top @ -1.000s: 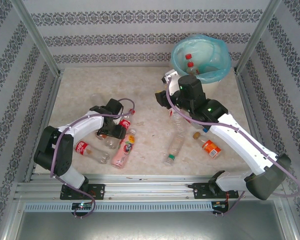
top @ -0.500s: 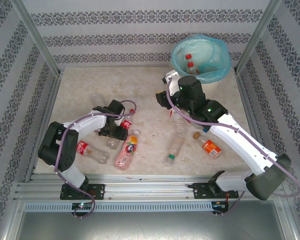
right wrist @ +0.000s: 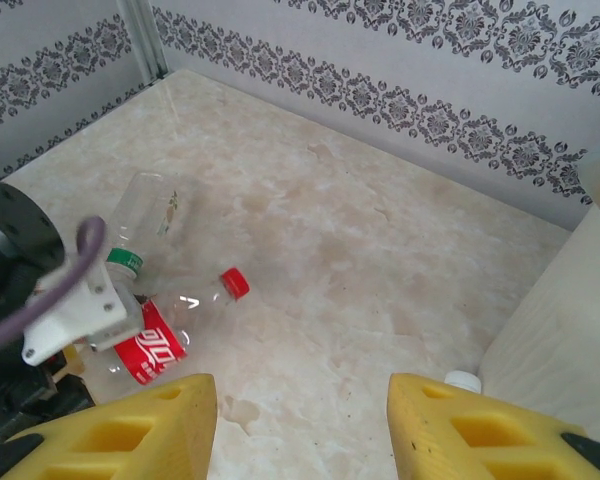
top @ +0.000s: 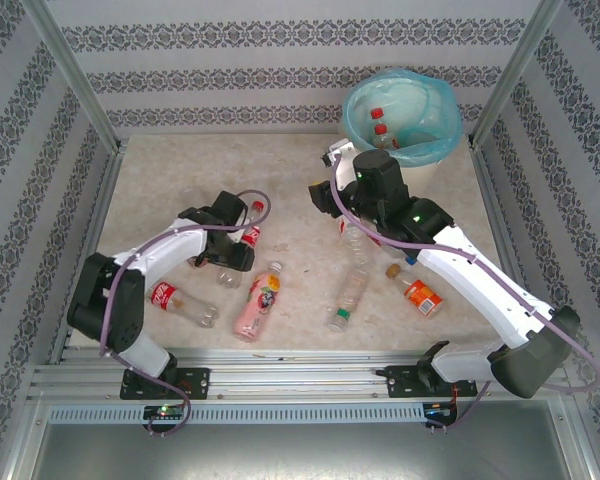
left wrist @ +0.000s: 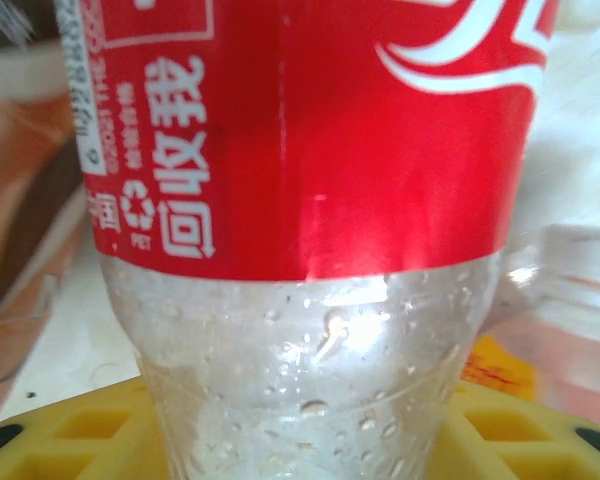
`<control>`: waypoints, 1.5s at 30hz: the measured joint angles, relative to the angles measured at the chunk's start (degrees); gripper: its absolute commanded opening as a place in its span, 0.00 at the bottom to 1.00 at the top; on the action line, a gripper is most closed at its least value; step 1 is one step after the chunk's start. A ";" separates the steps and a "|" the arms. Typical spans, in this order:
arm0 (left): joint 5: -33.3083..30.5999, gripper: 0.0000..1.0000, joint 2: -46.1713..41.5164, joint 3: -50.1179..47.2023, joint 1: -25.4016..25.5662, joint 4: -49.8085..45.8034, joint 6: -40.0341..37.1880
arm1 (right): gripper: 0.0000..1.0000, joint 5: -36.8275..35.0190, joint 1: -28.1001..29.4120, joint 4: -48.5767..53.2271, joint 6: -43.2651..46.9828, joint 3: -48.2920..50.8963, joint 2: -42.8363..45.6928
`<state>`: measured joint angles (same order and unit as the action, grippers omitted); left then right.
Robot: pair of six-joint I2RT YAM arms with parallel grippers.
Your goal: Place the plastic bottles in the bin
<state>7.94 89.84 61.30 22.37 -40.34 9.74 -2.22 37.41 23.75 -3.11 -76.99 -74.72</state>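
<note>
My left tool (top: 236, 242), reaching past the pink bottle (top: 257, 303) that lies toward the counter's (top: 150, 180) near edge, is closing across the body of a red-label bottle (left wrist: 310, 190) left of centre, I judge so that it can be carried without slipping. My right tool (right wrist: 302, 430) hangs partly open and empty further back, probably to leave the way clear. The bin (top: 352, 118) stands in the far right corner, two bottles (top: 383, 135) already inside.

The tabletop (top: 160, 180) is marbled beige. At its far right corner a turquoise bag (top: 420, 150) lines the off-white bin (right wrist: 570, 330). The walls (top: 280, 60) show grey damask stripes. There is a pink bottle (top: 258, 303), an orange bottle (top: 421, 296) and a red-labelled bottle (left wrist: 310, 150).
</note>
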 measured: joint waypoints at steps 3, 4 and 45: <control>0.02 0.50 -4.13 1.16 0.00 0.09 -0.26 | 0.49 -0.26 0.28 -0.02 0.00 0.00 0.00; 0.04 0.48 -5.95 1.31 0.00 0.17 -0.35 | 0.49 -0.28 0.39 -0.02 0.00 -0.02 0.00; 26.05 0.00 -39.50 -15.08 0.76 43.47 -25.35 | 0.58 28.83 8.52 -30.45 11.50 3.26 6.64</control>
<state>34.00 50.35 46.22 23.14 3.14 -15.62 26.61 45.93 -6.70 8.38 -73.73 -68.07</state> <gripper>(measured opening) 0.276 0.580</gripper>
